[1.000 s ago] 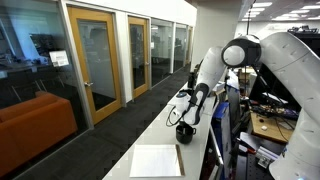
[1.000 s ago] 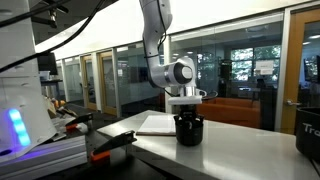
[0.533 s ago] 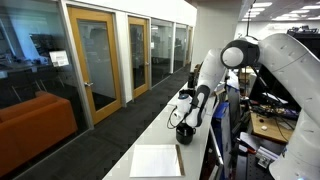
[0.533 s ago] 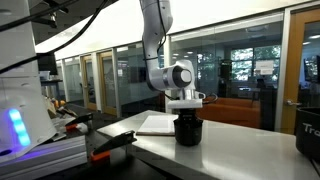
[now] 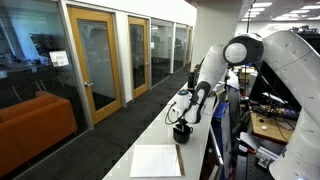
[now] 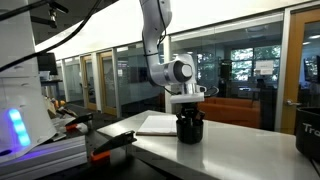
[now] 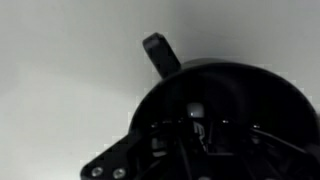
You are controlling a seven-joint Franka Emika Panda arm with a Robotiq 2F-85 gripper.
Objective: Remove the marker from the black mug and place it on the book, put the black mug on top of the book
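The black mug [image 5: 181,132] stands on the white table just beyond the white book [image 5: 157,160]; both also show in an exterior view, the mug [image 6: 189,128] in front of the book [image 6: 155,124]. My gripper [image 6: 188,110] hangs straight above the mug with its fingertips down in the mouth. In the wrist view the mug [image 7: 160,52] fills the lower right of the frame, handle at upper left. The pale top of the marker [image 7: 197,113] stands inside it, between my dark fingers. My gripper [image 7: 200,135] is too dark there to tell whether it pinches the marker.
The white table [image 5: 150,128] is long and narrow, with glass office walls beyond one side. Dark cables and gear [image 6: 105,148] lie on the table edge near the mug. A wider black vessel [image 6: 308,131] stands at the far end.
The gripper dipped slightly into the mug, then rose a little. The mug has shifted slightly; the book has not moved.
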